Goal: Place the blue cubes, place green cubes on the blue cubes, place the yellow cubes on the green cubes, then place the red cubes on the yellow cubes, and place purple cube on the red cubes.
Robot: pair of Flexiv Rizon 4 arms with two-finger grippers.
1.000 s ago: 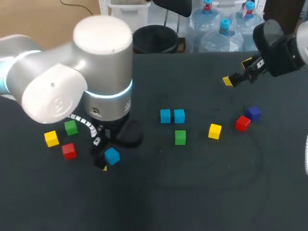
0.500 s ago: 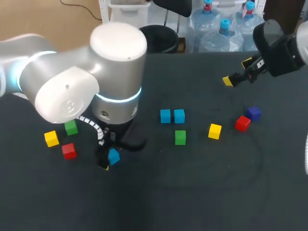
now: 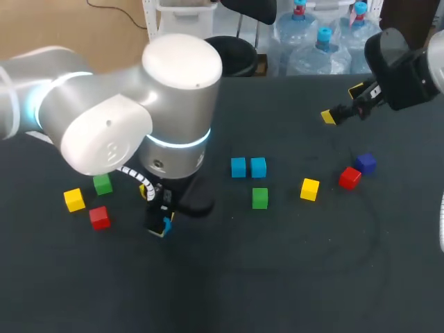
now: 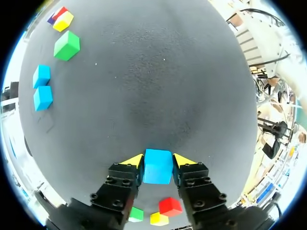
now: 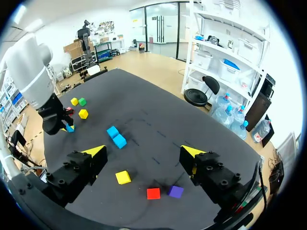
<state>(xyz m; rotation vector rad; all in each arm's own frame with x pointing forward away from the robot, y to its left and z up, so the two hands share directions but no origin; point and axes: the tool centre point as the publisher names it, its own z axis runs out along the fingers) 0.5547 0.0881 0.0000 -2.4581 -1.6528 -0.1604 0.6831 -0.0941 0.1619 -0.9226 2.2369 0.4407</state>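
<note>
My left gripper [image 3: 161, 225] stands low over the table's front left, and its yellow tips press both sides of a loose blue cube [image 4: 157, 166]. That blue cube [image 3: 166, 225] rests on the dark table [image 3: 291, 277]. Two more blue cubes [image 3: 248, 167] sit side by side in the middle, with a green cube [image 3: 259, 198] just in front of them. Rightward lie a yellow cube [image 3: 309, 189], a red cube [image 3: 349, 177] and a purple cube [image 3: 365, 163]. My right gripper [image 3: 342, 103] hangs open and empty above the back right.
A yellow cube [image 3: 74, 200], a green cube [image 3: 103, 184] and a red cube [image 3: 99, 217] lie together just left of my left gripper. The bulky left arm [image 3: 139, 118] covers the table behind them. Bare table spreads along the front.
My left arm shifted right and down over the loose blue cube, and its fingers closed in from wide open onto the cube's sides. The right arm held still.
</note>
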